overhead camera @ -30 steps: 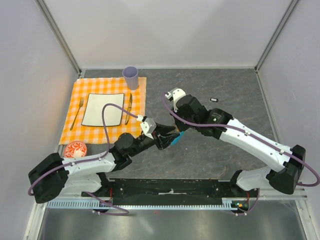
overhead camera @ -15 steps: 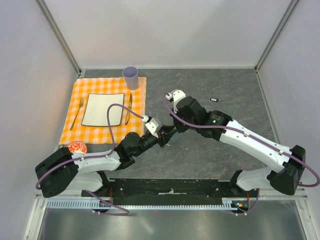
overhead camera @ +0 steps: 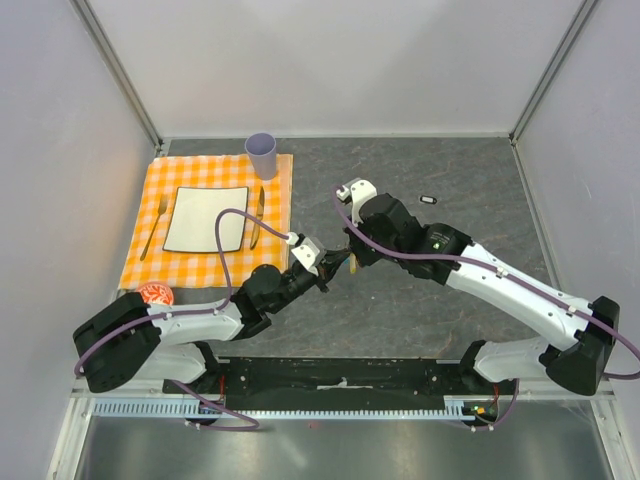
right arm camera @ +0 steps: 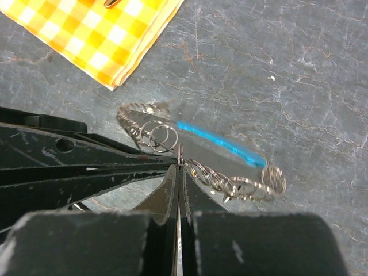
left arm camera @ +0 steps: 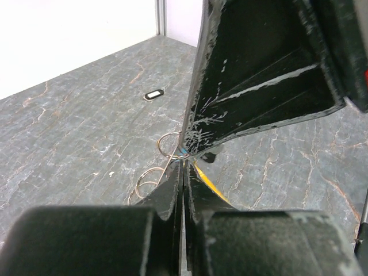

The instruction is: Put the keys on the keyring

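Your left hand [left arm camera: 183,170] has just snapped from half open to fully pinched, its tips meeting the right hand's. You cannot tell whether it caught anything. A yellow-orange oblong key [left arm camera: 208,181] sits just beside those tips, so threading looks close. The keyring [right arm camera: 218,140], a loop of thin grey wire rings with one bright blue curved plastic section, spreads beyond both hands. The tightly closed right hand [right arm camera: 179,167] nips one ring.
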Controlling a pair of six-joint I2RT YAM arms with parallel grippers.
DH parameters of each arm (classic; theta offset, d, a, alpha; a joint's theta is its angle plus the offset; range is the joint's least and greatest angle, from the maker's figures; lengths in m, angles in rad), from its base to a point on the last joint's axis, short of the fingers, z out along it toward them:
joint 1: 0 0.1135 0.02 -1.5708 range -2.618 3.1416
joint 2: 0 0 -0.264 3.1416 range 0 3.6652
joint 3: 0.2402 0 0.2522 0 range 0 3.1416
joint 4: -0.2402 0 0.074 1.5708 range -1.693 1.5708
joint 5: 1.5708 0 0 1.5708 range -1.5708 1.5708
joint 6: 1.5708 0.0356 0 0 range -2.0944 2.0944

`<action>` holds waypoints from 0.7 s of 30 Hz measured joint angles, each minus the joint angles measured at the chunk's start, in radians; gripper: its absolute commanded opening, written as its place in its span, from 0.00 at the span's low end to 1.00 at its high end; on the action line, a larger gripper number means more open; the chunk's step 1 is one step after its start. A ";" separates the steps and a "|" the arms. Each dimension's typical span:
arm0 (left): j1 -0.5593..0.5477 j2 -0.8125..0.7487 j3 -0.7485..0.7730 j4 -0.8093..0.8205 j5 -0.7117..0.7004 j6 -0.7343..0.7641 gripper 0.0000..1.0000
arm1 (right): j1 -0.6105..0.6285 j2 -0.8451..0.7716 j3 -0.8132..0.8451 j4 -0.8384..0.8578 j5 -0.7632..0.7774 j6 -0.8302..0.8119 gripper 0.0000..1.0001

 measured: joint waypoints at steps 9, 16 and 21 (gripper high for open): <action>0.000 0.001 0.000 0.000 -0.007 0.025 0.02 | 0.000 -0.023 0.000 0.002 -0.022 0.000 0.00; 0.000 0.001 -0.001 0.001 -0.008 0.039 0.05 | 0.000 -0.028 -0.005 0.003 -0.031 0.000 0.00; 0.000 -0.012 -0.016 0.011 0.010 0.040 0.27 | 0.000 -0.036 -0.017 0.009 -0.032 0.000 0.00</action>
